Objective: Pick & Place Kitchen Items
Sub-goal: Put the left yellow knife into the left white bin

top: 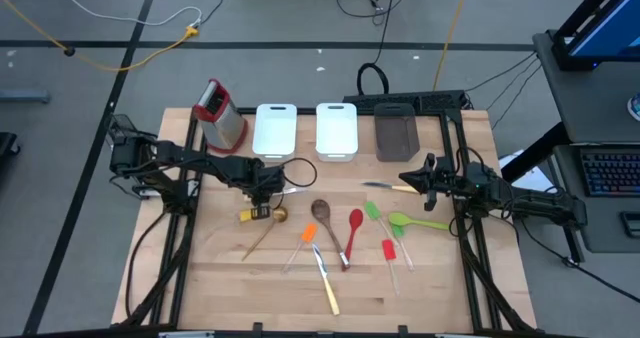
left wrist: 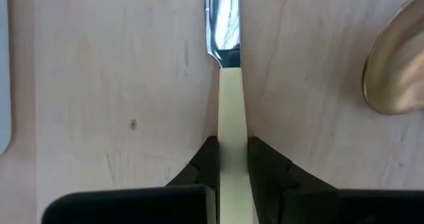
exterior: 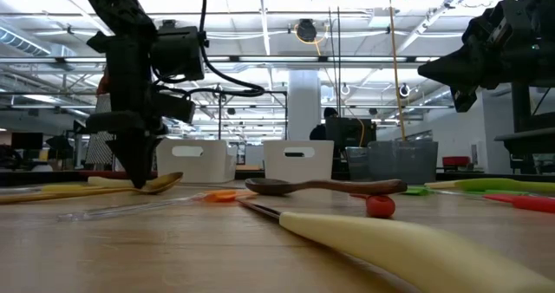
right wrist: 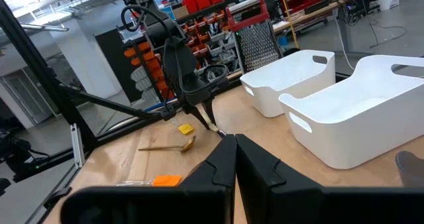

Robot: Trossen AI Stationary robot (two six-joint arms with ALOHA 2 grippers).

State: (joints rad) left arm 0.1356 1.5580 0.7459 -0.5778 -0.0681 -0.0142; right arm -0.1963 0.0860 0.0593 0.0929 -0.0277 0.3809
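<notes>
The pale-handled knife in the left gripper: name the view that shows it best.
The left wrist view: the pale-handled knife fills the frame, its handle pinched by the left gripper. The high view shows only its blade tip; in the low and right wrist views the gripper hides part of it.

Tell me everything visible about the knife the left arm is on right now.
The knife has a pale cream handle and a shiny metal blade. It lies flat on the wooden table, near the white bins. The left gripper points down over it, its dark fingers closed on either side of the handle. A gold-coloured metal spoon lies beside it, apart.
</notes>
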